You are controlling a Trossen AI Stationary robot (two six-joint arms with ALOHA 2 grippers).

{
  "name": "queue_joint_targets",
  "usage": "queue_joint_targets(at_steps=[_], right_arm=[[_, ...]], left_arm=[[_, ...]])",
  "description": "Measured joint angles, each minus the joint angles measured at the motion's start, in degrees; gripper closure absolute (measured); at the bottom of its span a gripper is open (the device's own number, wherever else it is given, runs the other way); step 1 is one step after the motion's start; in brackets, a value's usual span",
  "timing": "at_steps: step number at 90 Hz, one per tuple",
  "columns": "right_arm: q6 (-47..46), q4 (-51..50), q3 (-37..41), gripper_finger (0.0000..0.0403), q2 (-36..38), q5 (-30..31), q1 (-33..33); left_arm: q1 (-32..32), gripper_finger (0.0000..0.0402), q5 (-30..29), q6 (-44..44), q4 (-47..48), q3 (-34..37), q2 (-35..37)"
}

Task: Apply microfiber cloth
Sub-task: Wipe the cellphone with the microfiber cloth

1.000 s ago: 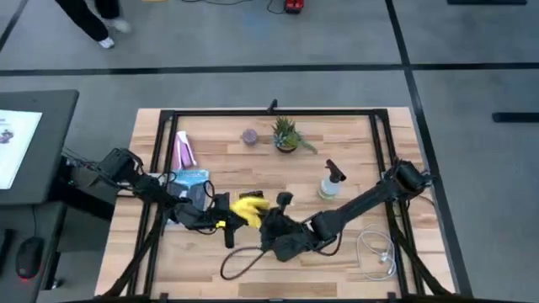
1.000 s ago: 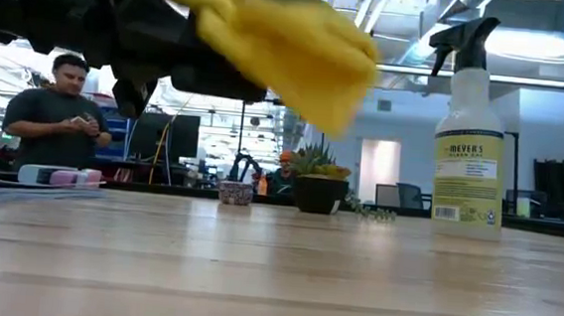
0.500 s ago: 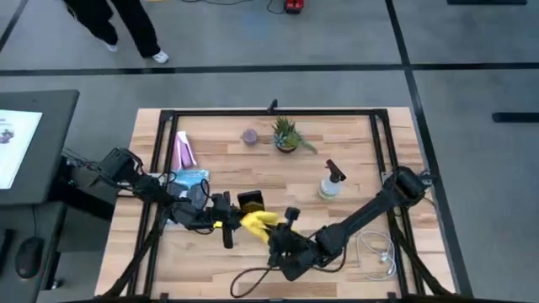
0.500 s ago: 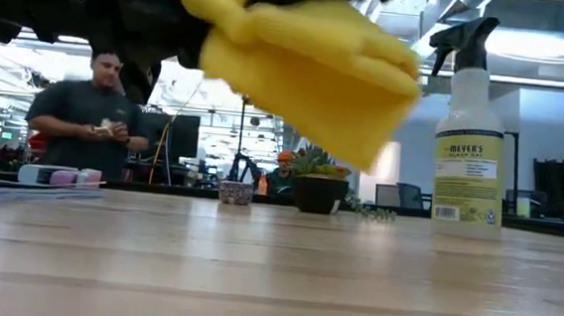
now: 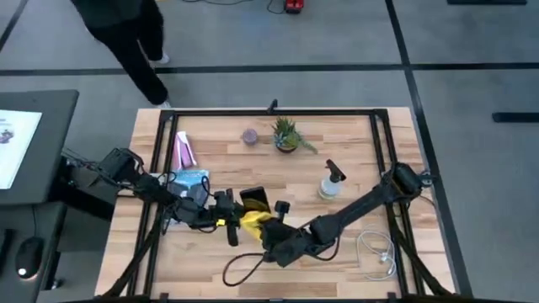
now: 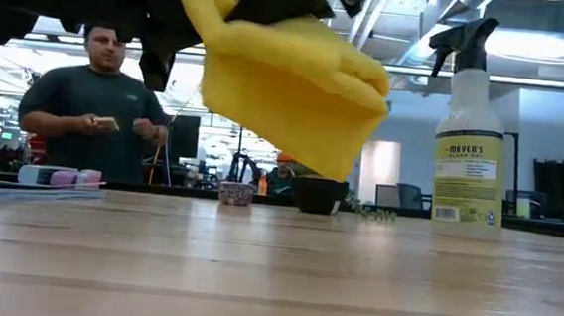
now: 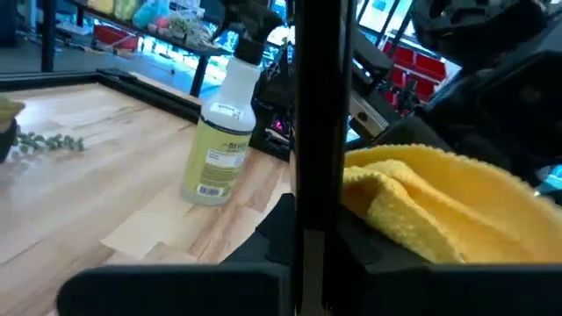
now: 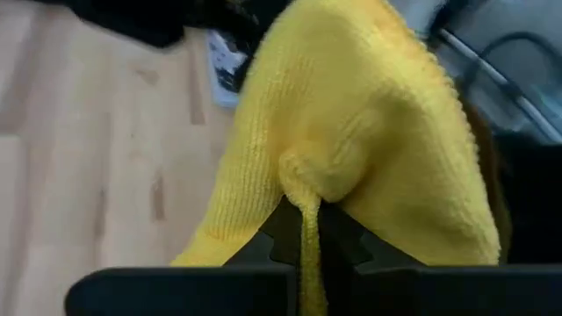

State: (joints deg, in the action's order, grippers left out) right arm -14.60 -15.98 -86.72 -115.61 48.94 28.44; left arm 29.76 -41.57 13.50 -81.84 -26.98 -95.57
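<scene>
The bright yellow microfiber cloth (image 5: 253,220) hangs bunched from my right gripper (image 5: 268,229) above the table's near middle. In the low view the cloth (image 6: 288,79) is clear of the wood. Beside it, a black smartphone (image 5: 253,199) is held up off the table in my left gripper (image 5: 232,217), which reaches in from the left. In the left wrist view the smartphone (image 7: 316,132) shows edge-on as a dark upright bar, with the cloth (image 7: 439,211) lying against its right side. My left gripper pinches the smartphone's lower end (image 7: 314,241) between its two fingers; the phone stands up from them, clear of the table. My right gripper pinches a gathered fold of the cloth (image 8: 307,206) between its fingertips; the rest bulges out beyond them and hangs slack, off the table.
A spray bottle (image 5: 330,183) stands right of centre. A potted plant (image 5: 286,135) and a small purple pot (image 5: 249,135) sit at the far edge, a pink bottle (image 5: 183,151) and a pale blue packet (image 5: 192,178) at the left. Cables (image 5: 376,252) lie near right. A person (image 5: 126,34) walks beyond the far-left corner.
My right gripper has carried the cloth off the smartphone toward the near-right, then back left against it. The cloth stays bunched and clear of the table. The phone, covered a few seconds ago, now shows. The person has walked closer along the far left.
</scene>
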Motion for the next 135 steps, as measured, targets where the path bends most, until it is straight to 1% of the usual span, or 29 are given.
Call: queue_joint_targets(at_steps=[9, 13, 18, 26, 32, 38, 54, 60, 68, 75, 78, 83, 87, 91, 98, 104, 110, 117, 122, 129, 135], right_arm=[[-7.0, -4.9, 0.0, 0.0403, 0.0, 3.0, 0.5], [-9.9, -6.0, 0.0, 0.0403, 0.0, 3.3, 0.5], [-10.9, -5.7, 0.0, 0.0403, 0.0, 2.9, 0.5], [-6.8, -3.6, 0.0, 0.0403, 0.0, 0.7, 0.5], [-4.5, -3.5, 0.0, 0.0403, 0.0, 1.1, 0.9], [-3.1, -3.8, 0.1, 0.0403, 0.3, 4.3, 1.7], [0.4, -3.4, 0.0, 0.0403, 3.4, 13.7, 2.5], [2.4, -2.2, 0.0, 0.0403, 4.2, 15.2, 2.0], [6.3, 1.4, 0.0, 0.0403, 4.6, 15.3, 0.8], [9.8, 6.2, 0.0, 0.0403, 4.7, 13.2, -0.5], [11.0, 7.8, 0.0, 0.0403, 4.8, 10.8, -1.1], [11.4, 8.9, 0.0, 0.0403, 4.9, 4.7, -2.1], [10.9, 8.5, 0.0, 0.0403, 4.9, 0.0, -2.7], [9.8, 7.0, 0.0, 0.0403, 4.9, -3.1, -3.2], [8.3, 3.5, 0.0, 0.0403, 4.9, -4.1, -3.7], [8.2, 1.0, 0.0, 0.0403, 4.9, -1.9, -3.8], [8.8, 0.5, 0.0, 0.0403, 4.8, 3.9, -3.5], [11.5, 2.2, 0.0, 0.0403, 4.8, 11.1, -2.9], [13.9, 4.3, 0.0, 0.0403, 4.8, 14.4, -2.4], [16.0, 5.7, 0.0, 0.0403, 4.8, 14.4, -2.1], [15.5, 5.3, 0.0, 0.0403, 4.8, 10.0, -2.2]], left_arm=[[0.0, 0.0393, -0.3, 0.0, -0.1, 0.0, 0.0], [0.1, 0.0393, -0.3, 0.0, -0.1, 0.0, 0.0], [0.1, 0.0393, -0.3, 0.0, -0.1, 0.0, 0.0], [0.2, 0.0393, 0.4, 0.0, -0.1, 0.0, 0.0], [0.2, 0.0393, 0.8, 0.0, 0.0, 0.0, 0.0], [0.2, 0.0393, 0.8, 0.2, 0.5, -0.1, 0.0], [0.3, 0.0393, 1.3, 2.1, 6.0, -0.1, 0.0], [0.2, 0.0393, 1.2, 3.0, 8.2, -0.1, 0.0], [0.2, 0.0393, 1.2, 3.9, 9.7, -0.2, 0.0], [0.2, 0.0393, 1.7, 4.1, 10.6, -0.4, 0.0], [0.2, 0.0393, 1.9, 4.1, 10.6, -0.4, 0.0], [0.2, 0.0393, 2.3, 4.1, 10.6, -0.4, 0.0], [0.2, 0.0393, 2.5, 4.1, 10.6, -0.4, 0.0], [0.2, 0.0393, 2.6, 4.0, 10.6, -0.4, 0.0], [0.2, 0.0393, 2.3, 4.0, 10.7, -0.4, 0.0], [0.2, 0.0393, 1.8, 4.1, 10.7, -0.4, 0.0], [0.1, 0.0393, 1.0, 4.1, 10.5, -0.4, 0.0], [0.1, 0.0393, 0.9, 4.3, 10.1, -0.4, 0.0], [0.1, 0.0393, 1.1, 4.5, 10.1, -0.4, 0.0], [0.1, 0.0393, 1.6, 4.4, 10.2, -0.4, 0.0], [0.2, 0.0393, 2.4, 4.4, 10.7, -0.4, 0.0]])
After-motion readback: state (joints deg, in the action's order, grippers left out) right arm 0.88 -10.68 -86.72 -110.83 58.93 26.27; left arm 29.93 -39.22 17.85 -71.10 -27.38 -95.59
